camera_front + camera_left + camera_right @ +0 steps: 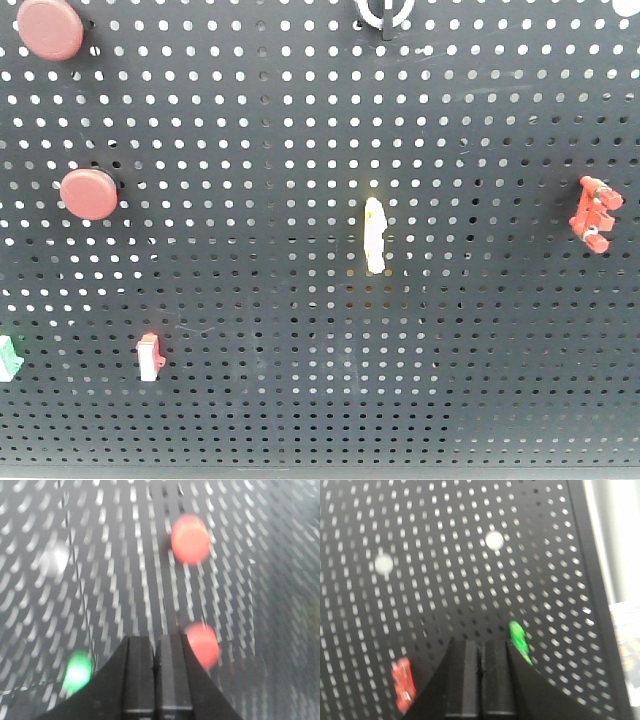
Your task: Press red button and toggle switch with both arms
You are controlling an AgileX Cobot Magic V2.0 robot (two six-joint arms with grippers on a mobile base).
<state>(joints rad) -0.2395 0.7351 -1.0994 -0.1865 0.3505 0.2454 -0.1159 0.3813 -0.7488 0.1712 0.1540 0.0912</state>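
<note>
On the black pegboard, two round red buttons are mounted at the left, one at the top corner and one lower down. The toggle switch, a white ring with a short black lever, is cut off by the top edge. No gripper appears in the front view. In the blurred left wrist view, my left gripper is shut and empty, with one red button just right of its tips and another farther ahead. My right gripper is also shut and empty, facing the board.
Other parts hang on the board: a yellow-white piece in the middle, a red clip at the right, a small red-and-white switch and a green-and-white one. A green piece and a red piece flank my right gripper.
</note>
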